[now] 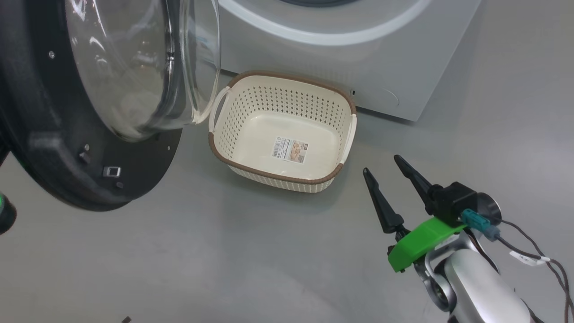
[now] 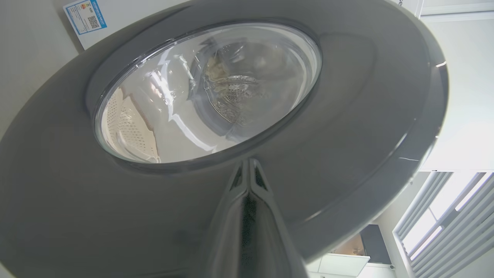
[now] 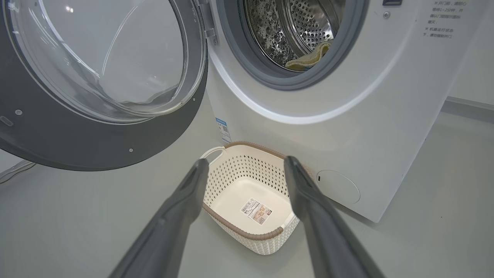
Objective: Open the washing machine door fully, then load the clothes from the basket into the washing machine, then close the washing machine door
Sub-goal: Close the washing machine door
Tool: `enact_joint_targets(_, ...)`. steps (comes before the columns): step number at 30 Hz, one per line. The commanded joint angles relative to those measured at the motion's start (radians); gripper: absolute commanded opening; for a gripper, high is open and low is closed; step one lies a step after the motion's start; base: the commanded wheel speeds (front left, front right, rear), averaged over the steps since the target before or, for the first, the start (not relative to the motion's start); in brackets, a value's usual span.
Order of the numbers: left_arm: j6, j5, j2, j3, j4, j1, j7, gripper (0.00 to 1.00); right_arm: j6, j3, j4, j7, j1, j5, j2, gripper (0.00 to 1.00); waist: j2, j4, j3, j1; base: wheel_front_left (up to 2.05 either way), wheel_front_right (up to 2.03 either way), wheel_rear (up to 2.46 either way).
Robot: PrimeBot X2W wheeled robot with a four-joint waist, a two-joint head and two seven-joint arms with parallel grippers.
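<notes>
The washing machine door (image 1: 54,148) stands swung open at the left, its glass bowl (image 1: 148,67) bulging toward the basket (image 1: 233,163). The basket sits on the floor before the washing machine (image 1: 403,67) and holds no fabric, just a label sticker. The clothes (image 3: 308,58) lie in the steel drum (image 3: 305,23), just behind the grey seal. My right gripper (image 1: 383,168) hovers open to the right of the basket, which shows between its fingers (image 3: 185,200) in the right wrist view. My left gripper (image 2: 249,165) is shut, its tips against the glossy outer rim of the door (image 2: 347,127), just below the glass.
Grey floor stretches in front of and to the right of the basket. A blue label sticker (image 3: 223,129) is on the machine's front well below the door hinge. A round service cover (image 3: 337,187) sits low on the machine. Cables (image 1: 538,255) trail from my right wrist.
</notes>
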Motion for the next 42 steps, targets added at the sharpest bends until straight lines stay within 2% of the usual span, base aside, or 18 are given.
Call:
enact_joint_targets(1,-0.001,-0.011,0.038,0.016,-0.05,0.001,0.016,0.0,0.004,0.017,-0.025,-0.012,-0.005,0.008,0.016,1.0,0.0,-0.003,-0.007,0.0,0.0,0.0,0.0)
enact_joint_targets(10,-0.001,-0.013,-0.067,-0.011,-0.137,0.044,0.007,0.0,0.004,0.02,-0.017,-0.019,-0.002,0.016,0.024,1.0,0.0,-0.022,-0.028,0.0,0.0,0.0,0.0)
enact_joint_targets(25,-0.001,-0.032,-0.208,-0.038,-0.176,0.047,-0.023,0.0,0.004,0.013,-0.016,-0.022,0.004,0.017,0.031,1.0,0.0,-0.063,-0.04,0.0,0.0,0.0,0.0)
enact_joint_targets(32,-0.001,-0.045,-0.247,-0.052,-0.162,0.032,-0.061,0.0,0.004,0.012,-0.021,-0.023,0.003,0.019,0.034,1.0,0.0,-0.095,-0.037,0.0,0.0,0.0,0.0)
enact_joint_targets(42,-0.001,-0.074,-0.263,-0.098,-0.132,0.012,-0.144,0.0,0.004,0.001,-0.033,-0.023,0.007,0.019,0.037,1.0,0.0,-0.158,-0.032,0.0,0.0,0.0,0.0)
